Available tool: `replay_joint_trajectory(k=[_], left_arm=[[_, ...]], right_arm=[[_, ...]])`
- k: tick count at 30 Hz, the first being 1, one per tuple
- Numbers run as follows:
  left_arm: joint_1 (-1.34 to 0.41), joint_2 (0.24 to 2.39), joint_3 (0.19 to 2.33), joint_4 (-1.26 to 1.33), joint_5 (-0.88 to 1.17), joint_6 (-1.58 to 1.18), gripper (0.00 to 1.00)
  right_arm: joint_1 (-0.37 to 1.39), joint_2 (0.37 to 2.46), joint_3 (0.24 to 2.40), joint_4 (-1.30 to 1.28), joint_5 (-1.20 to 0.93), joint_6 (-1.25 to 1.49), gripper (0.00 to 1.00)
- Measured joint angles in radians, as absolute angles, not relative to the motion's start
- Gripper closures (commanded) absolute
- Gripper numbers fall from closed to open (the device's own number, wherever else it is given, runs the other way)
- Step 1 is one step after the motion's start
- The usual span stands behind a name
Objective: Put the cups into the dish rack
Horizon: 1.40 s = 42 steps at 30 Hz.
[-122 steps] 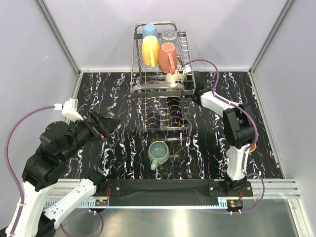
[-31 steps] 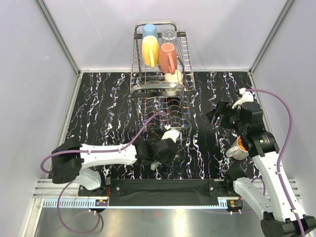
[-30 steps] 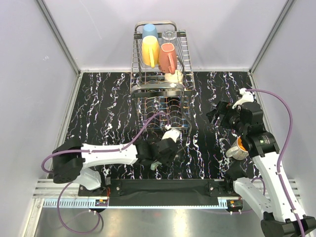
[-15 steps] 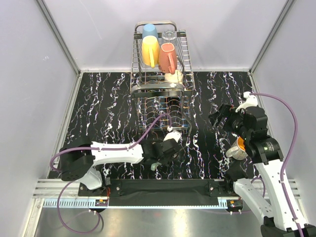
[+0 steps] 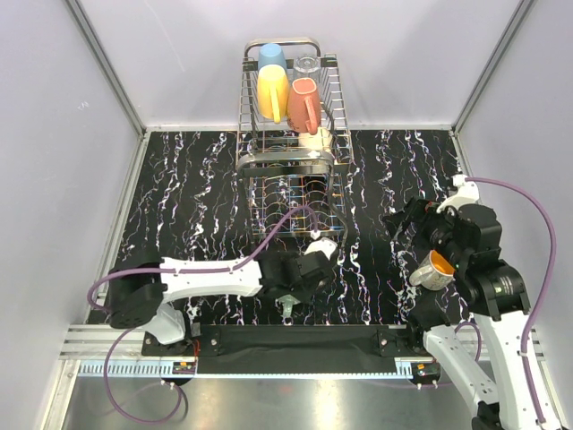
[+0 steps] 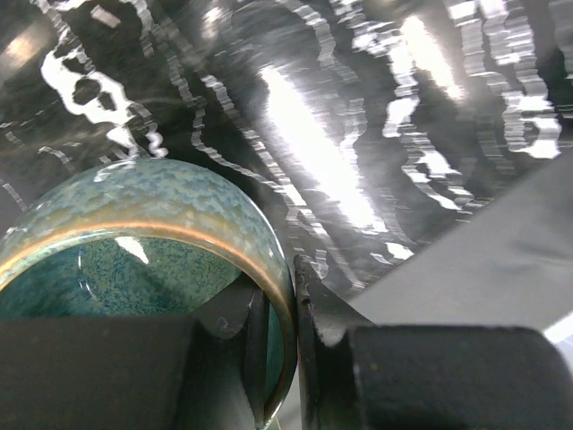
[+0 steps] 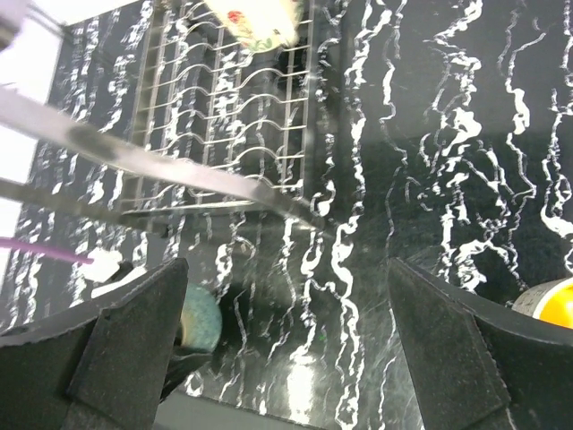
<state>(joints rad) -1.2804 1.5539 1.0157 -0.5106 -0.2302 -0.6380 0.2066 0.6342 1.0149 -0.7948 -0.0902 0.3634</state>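
The teal-green cup (image 6: 152,206) stands on the table in front of the dish rack (image 5: 288,193), mostly hidden under my left gripper (image 5: 292,285) in the top view. My left gripper (image 6: 285,305) is shut on its rim, one finger inside and one outside. In the right wrist view the same cup (image 7: 199,318) shows at lower left. On the rack's upper shelf sit a light blue tumbler (image 5: 271,58), a clear glass (image 5: 307,64), a yellow cup (image 5: 273,90) and a salmon-pink cup (image 5: 303,100), with a cream cup (image 5: 312,136) on the lower tier. My right gripper (image 5: 400,219) hangs open and empty above the table's right side.
A pale cup with an orange inside (image 5: 432,269) sits by the right arm, and its edge (image 7: 551,309) shows in the right wrist view. The rack's lower plate tier (image 7: 224,134) is just behind the teal-green cup. Grey walls enclose the black marbled table (image 5: 188,179).
My left gripper has closed on the teal-green cup's rim after moving well down and to the right. The right arm has drawn back toward the near right, still open.
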Motion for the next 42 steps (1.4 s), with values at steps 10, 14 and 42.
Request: replay_joint_trajectory(k=[10, 14, 42], left_arm=[[-1.288, 1.312, 1.12, -0.51, -0.127, -0.636, 1.0], [-1.288, 1.282, 1.237, -0.49, -0.105, -0.609, 1.0], [-1.284, 1.343, 1.607, 0.164, 0.047, -0.377, 1.0]], right_arm=[[0.206, 0.595, 1.103, -0.855, -0.311, 0.423, 0.04], [0.207, 0.587, 1.131, -0.857, -0.473, 0.476, 0.05], [0.207, 0.63, 1.238, -0.471, -0.842, 0.767, 0.07]])
